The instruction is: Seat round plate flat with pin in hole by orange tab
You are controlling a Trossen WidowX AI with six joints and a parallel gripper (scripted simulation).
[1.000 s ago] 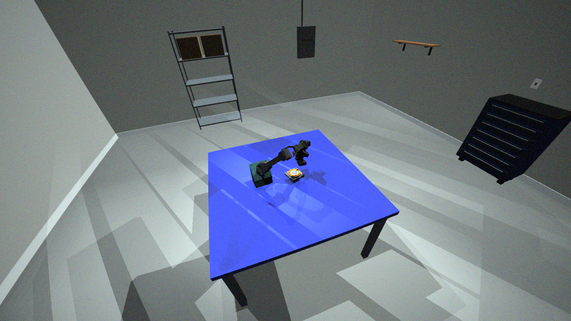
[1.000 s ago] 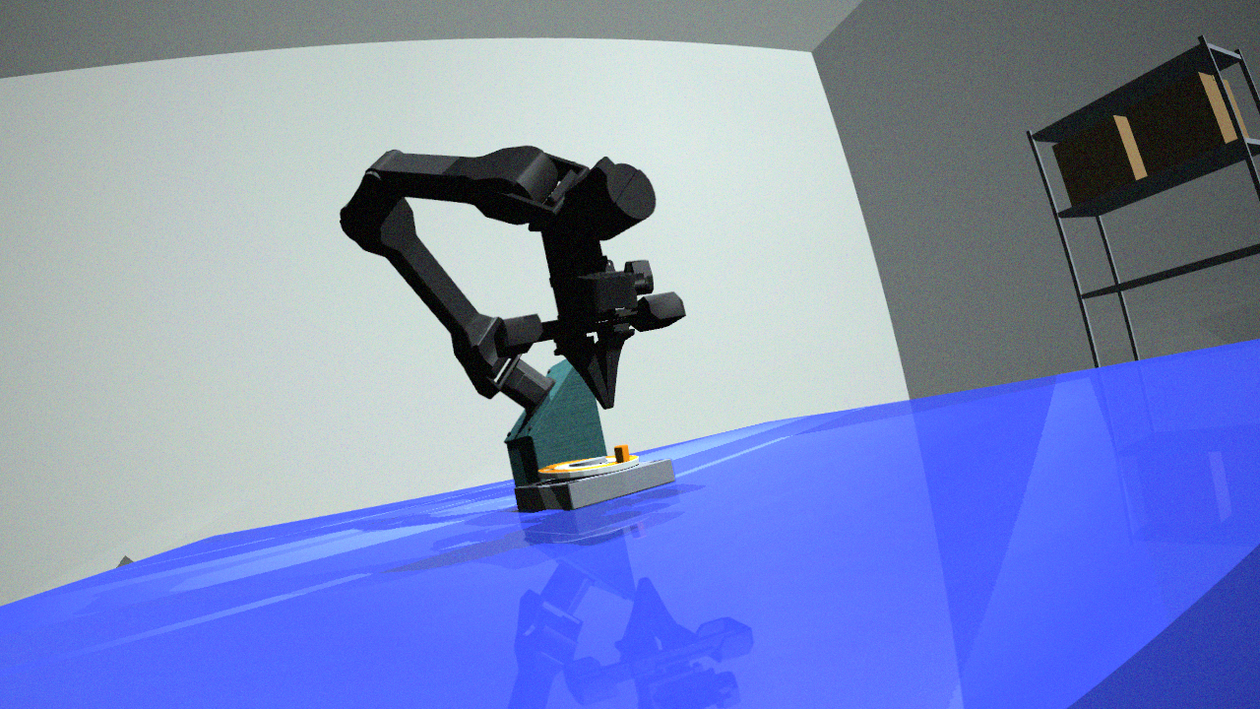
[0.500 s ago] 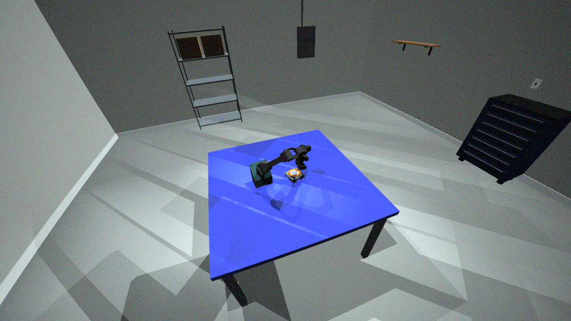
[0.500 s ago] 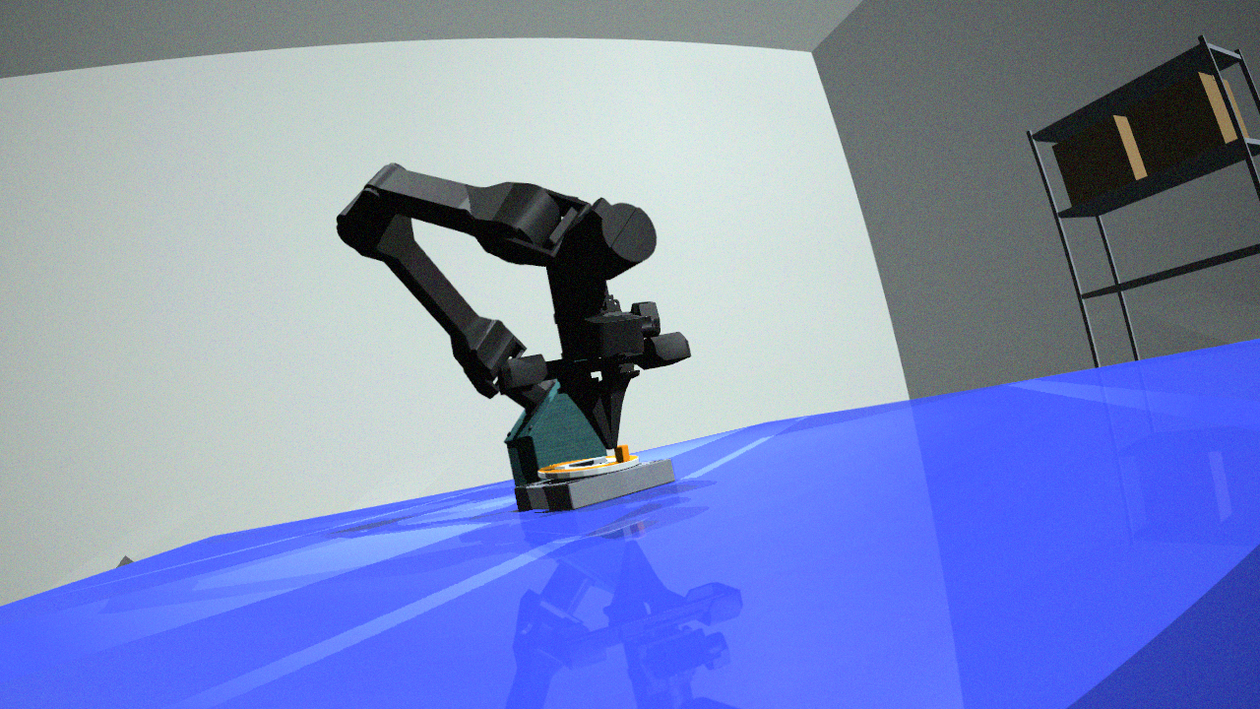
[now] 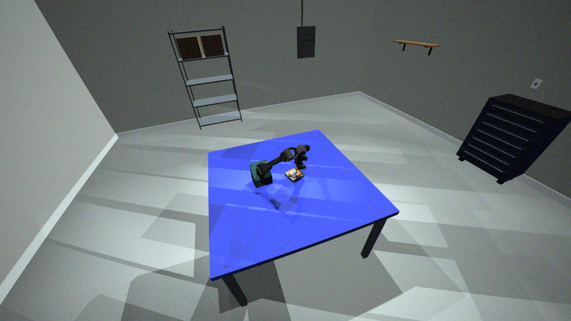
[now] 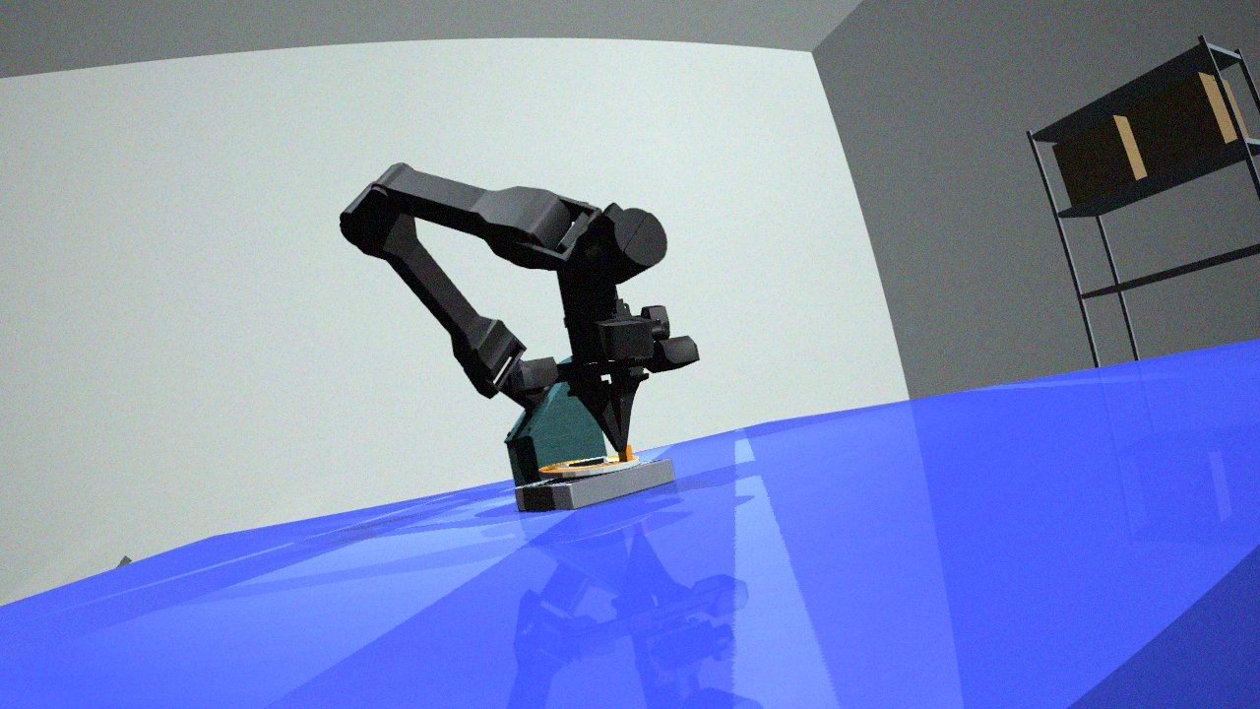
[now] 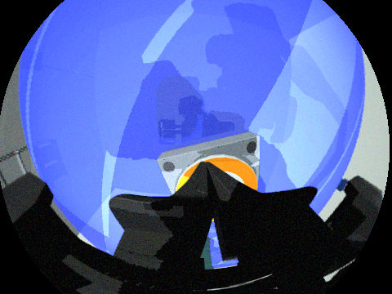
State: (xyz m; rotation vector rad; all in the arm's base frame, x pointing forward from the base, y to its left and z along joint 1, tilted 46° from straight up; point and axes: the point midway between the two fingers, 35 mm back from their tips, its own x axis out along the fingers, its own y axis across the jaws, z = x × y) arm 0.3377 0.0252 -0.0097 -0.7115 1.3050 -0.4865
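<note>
The round plate point(image 5: 291, 174) point(image 6: 601, 470) point(image 7: 242, 168), white with an orange ring, sits on the square grey base point(image 6: 621, 485) point(image 7: 196, 151). In the exterior view the side of the plate away from the orange tab point(image 6: 629, 452) looks raised above the base. My gripper point(image 6: 623, 458) point(image 7: 204, 166) is shut with nothing seen between its fingers. It points down, with its tips at the plate's top beside the tab. Whether they touch the tab or plate is not clear. The fingers hide much of the plate in the wrist view. The pin and the hole cannot be made out.
The base stands on the blue table point(image 5: 255, 239) point(image 6: 440, 616) point(image 7: 122, 102), in front of the arm's teal mount point(image 5: 258, 175) point(image 6: 563, 431). The arm arches over from that mount. A shelf rack and a dark drawer cabinet stand away from the table.
</note>
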